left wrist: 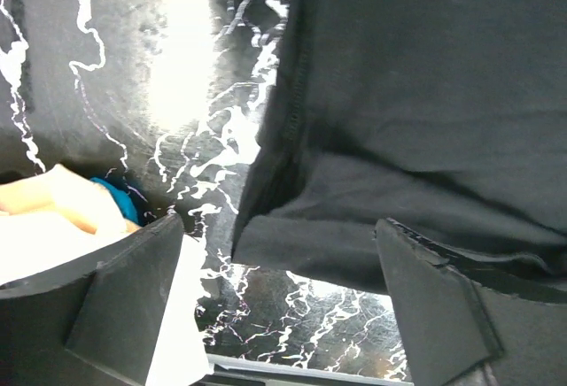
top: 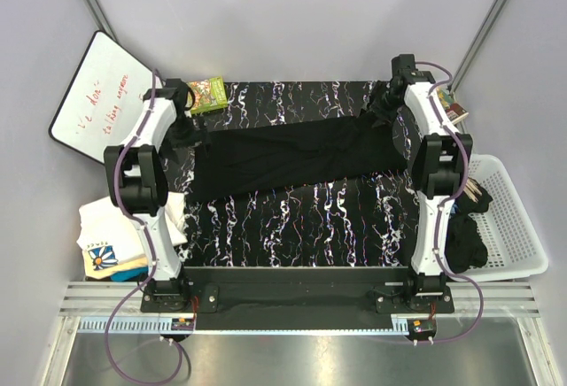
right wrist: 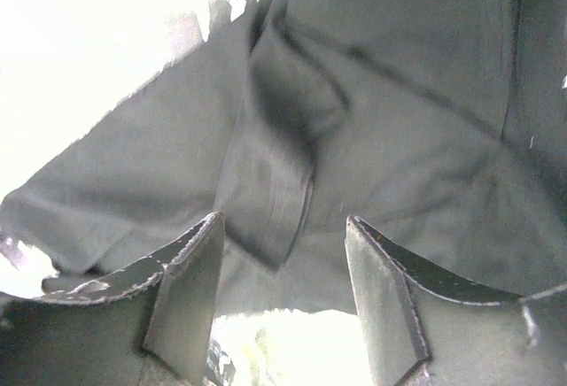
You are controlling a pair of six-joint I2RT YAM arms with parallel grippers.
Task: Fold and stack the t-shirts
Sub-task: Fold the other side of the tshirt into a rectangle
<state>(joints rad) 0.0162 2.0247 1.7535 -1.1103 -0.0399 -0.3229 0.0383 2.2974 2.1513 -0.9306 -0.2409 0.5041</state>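
Observation:
A plain black t-shirt (top: 292,156) lies stretched in a long band across the black marbled table (top: 301,227). My left gripper (top: 183,127) hovers at the shirt's left end. In the left wrist view it (left wrist: 283,302) is open wide, with the shirt's hem (left wrist: 399,138) lying flat between and beyond the fingers, not gripped. My right gripper (top: 390,107) is over the shirt's right end. It (right wrist: 283,271) is open too, just above a folded sleeve (right wrist: 275,191), holding nothing. White t-shirts (top: 106,240), one with a blue-and-yellow print, sit left of the table. A dark tee (top: 465,240) lies in the basket.
A whiteboard (top: 97,98) with red writing leans at the back left. A green packet (top: 208,94) sits at the table's far edge. The white slatted basket (top: 514,218) stands at the right, beside the right arm. A small boxed item (top: 454,107) is behind that arm.

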